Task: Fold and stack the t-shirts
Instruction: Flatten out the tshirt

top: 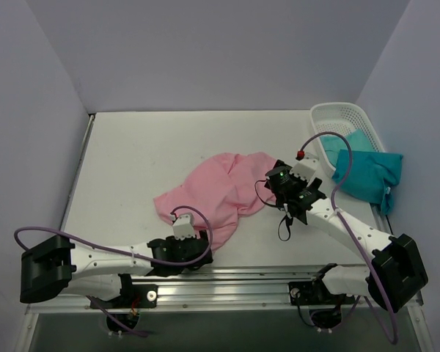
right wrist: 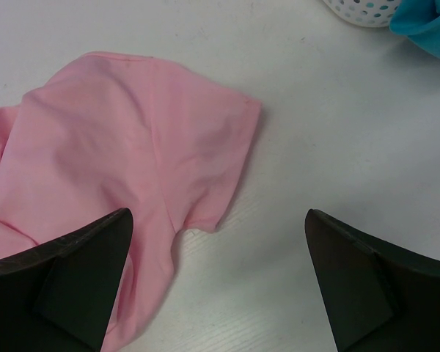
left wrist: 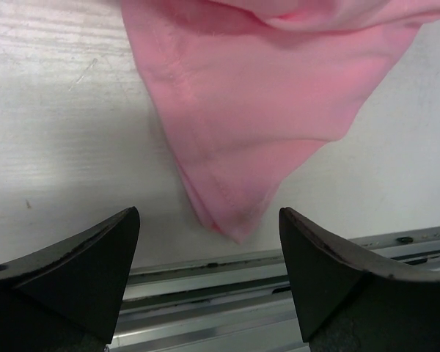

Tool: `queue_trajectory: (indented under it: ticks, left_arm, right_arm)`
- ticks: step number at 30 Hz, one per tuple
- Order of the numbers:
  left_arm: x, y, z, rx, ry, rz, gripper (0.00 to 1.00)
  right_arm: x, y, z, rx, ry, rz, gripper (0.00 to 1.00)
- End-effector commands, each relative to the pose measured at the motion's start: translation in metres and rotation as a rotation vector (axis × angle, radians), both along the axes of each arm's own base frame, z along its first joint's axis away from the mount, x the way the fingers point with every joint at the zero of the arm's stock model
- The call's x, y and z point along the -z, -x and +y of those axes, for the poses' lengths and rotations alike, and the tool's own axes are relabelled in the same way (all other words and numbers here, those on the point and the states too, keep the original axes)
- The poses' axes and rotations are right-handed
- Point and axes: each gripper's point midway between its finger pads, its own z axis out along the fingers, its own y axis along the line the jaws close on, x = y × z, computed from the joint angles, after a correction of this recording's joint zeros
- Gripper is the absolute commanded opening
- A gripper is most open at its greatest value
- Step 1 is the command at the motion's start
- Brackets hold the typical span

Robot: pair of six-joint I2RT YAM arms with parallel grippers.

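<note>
Basket (top: pixel 330 114) partly hidden under teal t-shirts (top: pixel 367 172)

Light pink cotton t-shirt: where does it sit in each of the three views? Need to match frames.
Top external: the light pink cotton t-shirt lies crumpled around the middle of the table, towards the near edge.
Left wrist: upper middle, with a hemmed corner pointing down.
Right wrist: left half, with one sleeve reaching right.
Shared landmark: the white table under the shirt, visible in all three views.
</note>
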Motion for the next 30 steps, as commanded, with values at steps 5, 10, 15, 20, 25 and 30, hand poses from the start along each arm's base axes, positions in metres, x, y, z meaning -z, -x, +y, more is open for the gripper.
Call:
queue_trajectory:
  ticks: [5, 10, 15, 20, 25, 30]
  left_arm:
    - [0.006, -0.010, -0.014, -0.043, 0.014, -0.028, 0.87]
    - [0.011, -0.009, -0.028, 0.014, 0.002, -0.022, 0.87]
    - [0.018, -0.007, -0.043, 0.058, 0.015, -0.008, 0.77]
    - [0.022, -0.004, -0.050, 0.082, 0.024, 0.005, 0.55]
    - [0.021, -0.006, -0.050, 0.097, 0.016, -0.009, 0.28]
    - [0.019, -0.010, -0.045, 0.090, -0.010, -0.030, 0.08]
  right_arm:
    - [-0.001, -0.002, -0.005, 0.020, 0.021, -0.020, 1.00]
    - [0.004, -0.004, -0.004, 0.022, 0.030, -0.010, 1.00]
    - [0.007, -0.004, -0.006, 0.027, 0.038, -0.002, 1.00]
    - [0.008, -0.004, -0.008, 0.033, 0.042, 0.000, 1.00]
    - [0.009, -0.004, -0.010, 0.039, 0.044, 0.002, 1.00]
    - [0.011, -0.004, -0.012, 0.045, 0.047, 0.004, 1.00]
